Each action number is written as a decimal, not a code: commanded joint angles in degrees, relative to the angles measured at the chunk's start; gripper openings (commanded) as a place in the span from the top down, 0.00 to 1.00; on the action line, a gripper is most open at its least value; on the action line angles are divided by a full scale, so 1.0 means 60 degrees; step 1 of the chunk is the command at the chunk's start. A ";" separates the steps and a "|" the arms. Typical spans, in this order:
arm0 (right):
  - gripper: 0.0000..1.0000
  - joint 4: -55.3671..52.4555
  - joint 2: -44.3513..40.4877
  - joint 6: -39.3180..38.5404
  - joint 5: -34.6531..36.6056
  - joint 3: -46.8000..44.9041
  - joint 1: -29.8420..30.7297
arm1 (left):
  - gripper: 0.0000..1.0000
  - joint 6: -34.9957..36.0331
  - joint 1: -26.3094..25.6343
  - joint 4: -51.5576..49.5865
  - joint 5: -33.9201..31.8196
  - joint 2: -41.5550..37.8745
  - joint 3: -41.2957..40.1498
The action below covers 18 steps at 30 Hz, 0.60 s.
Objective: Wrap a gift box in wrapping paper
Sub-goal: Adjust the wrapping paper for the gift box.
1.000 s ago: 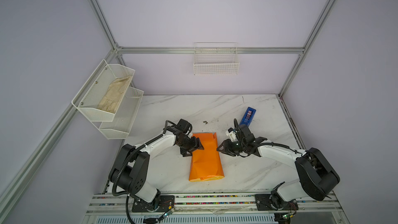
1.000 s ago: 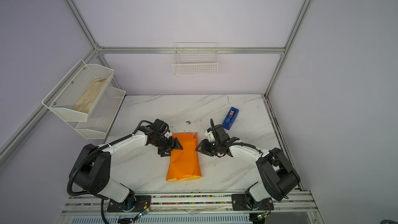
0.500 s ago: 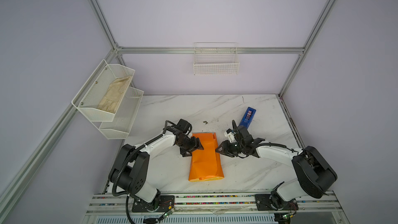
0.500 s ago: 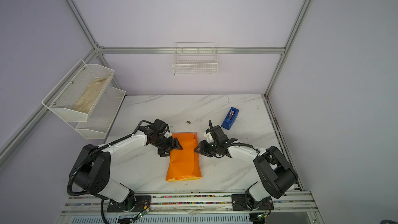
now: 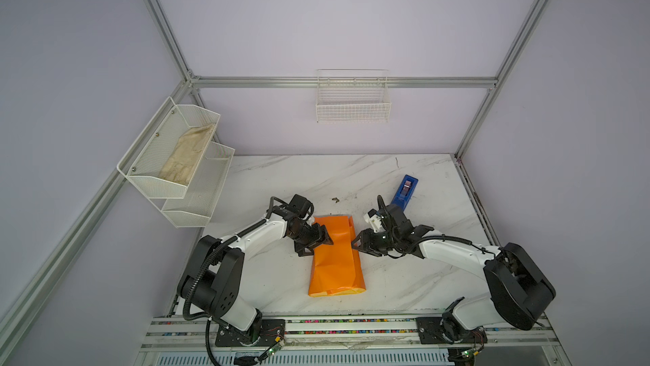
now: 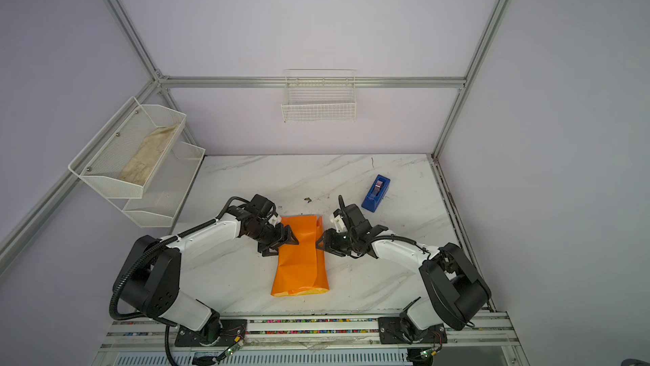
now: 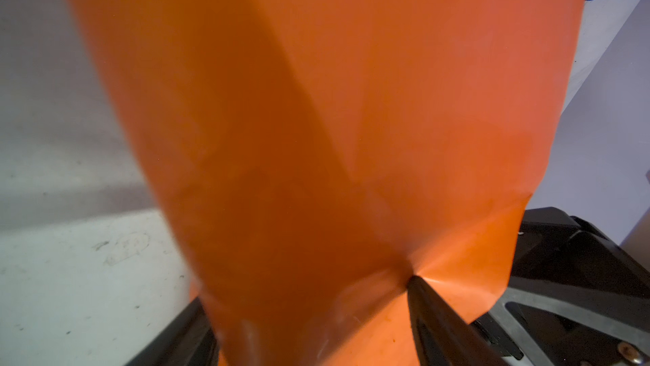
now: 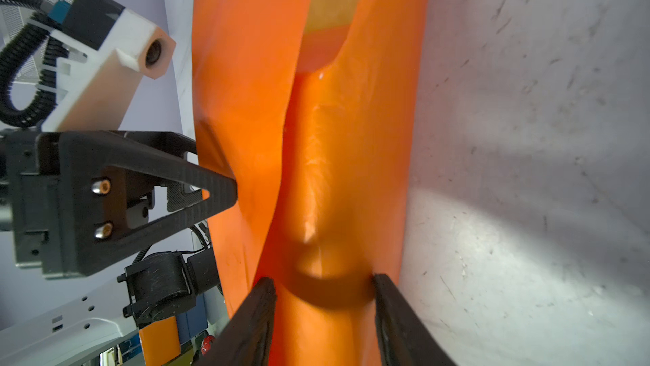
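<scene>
Paper (image 5: 336, 258): long folded tube on the table (image 5: 387, 185), between your grippers.
Left gripper (image 5: 316, 246): at its 9 o'clock, wide, paper flap inside.
Right gripper (image 5: 354, 244): at its 3 o'clock, part open around a paper hump.
Box: hidden.

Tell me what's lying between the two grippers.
The folded wrapping paper lies there, left gripper at one long edge, right gripper at the other, in both top views.

Orange wrapping paper (image 5: 334, 265); blue tape dispenser (image 5: 404, 192); white, grey-veined marble table (image 5: 281, 177); beige cloth (image 5: 186, 156).
</scene>
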 commanded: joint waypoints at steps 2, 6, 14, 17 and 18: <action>0.44 -0.0307 0.0082 0.0016 0.0143 0.0258 0.0153 | 0.23 0.0042 -0.0083 -0.0586 -0.0141 0.0076 -0.0173; 0.41 -0.1062 0.0701 -0.0351 0.1070 0.0577 0.0540 | 0.22 0.0010 -0.0083 -0.0582 -0.0185 0.0035 -0.0170; 0.39 -0.2070 0.1508 -0.0701 0.2511 0.1083 0.1281 | 0.19 0.0013 0.0005 -0.0394 -0.0108 -0.0172 -0.0178; 0.40 -0.2025 0.1662 -0.0552 0.2689 0.1142 0.1510 | 0.18 -0.0063 0.0007 -0.0068 0.0170 -0.0221 -0.0345; 0.40 -0.2009 0.1719 -0.0487 0.2749 0.1172 0.1578 | 0.18 -0.0118 0.0016 0.0087 0.0271 -0.0270 -0.0439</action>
